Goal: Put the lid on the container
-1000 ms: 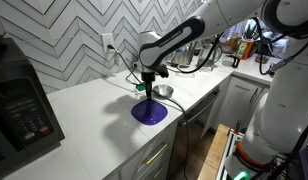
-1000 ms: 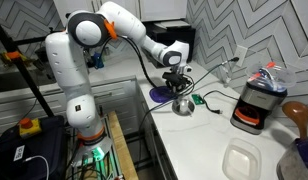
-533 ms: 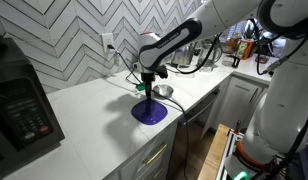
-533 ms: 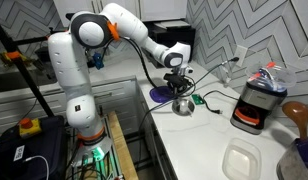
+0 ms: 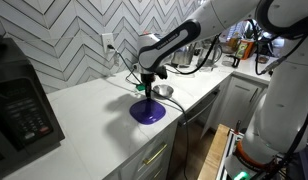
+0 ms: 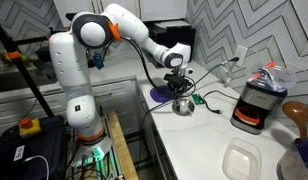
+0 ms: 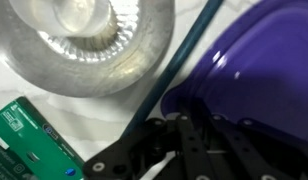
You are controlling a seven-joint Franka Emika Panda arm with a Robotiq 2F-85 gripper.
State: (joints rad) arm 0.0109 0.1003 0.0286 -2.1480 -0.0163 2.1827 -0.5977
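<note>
The purple lid point(image 5: 149, 111) lies on the white counter, and it also shows in an exterior view point(image 6: 159, 95) and in the wrist view point(image 7: 254, 70). My gripper point(image 5: 146, 90) point(image 6: 176, 88) is down at the lid's far edge, and its fingers point(image 7: 189, 120) look closed over the rim. The dark container point(image 6: 256, 102) with a reddish mark stands far along the counter, well away from the lid. It does not show in the wrist view.
A small steel bowl point(image 5: 164, 91) point(image 6: 184, 104) point(image 7: 89, 45) sits right beside the lid. A green packet point(image 7: 29, 140) and a dark cable point(image 7: 174, 60) lie by the bowl. A black microwave point(image 5: 19, 105) stands at the counter's end. A white dish point(image 6: 242, 160) lies near the counter's front edge.
</note>
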